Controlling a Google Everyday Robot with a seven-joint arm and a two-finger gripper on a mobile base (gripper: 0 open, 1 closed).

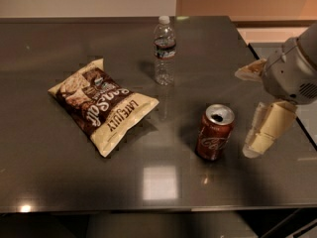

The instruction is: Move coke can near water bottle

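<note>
The coke can (pixel 214 132) stands upright on the dark table (pixel 59 182), right of centre, with its silver top and opening showing. The water bottle (pixel 164 50) stands upright farther back, near the table's middle rear, clear with a white cap and dark label. My gripper (pixel 258 142) hangs on the right, just right of the can and a short gap away from it, low over the table surface. It holds nothing that I can see.
A brown and cream chip bag (pixel 101 106) lies flat left of the can and in front of the bottle. The table's right edge (pixel 302 133) runs just beyond my gripper. A bright light reflection (pixel 159 182) sits near the front edge.
</note>
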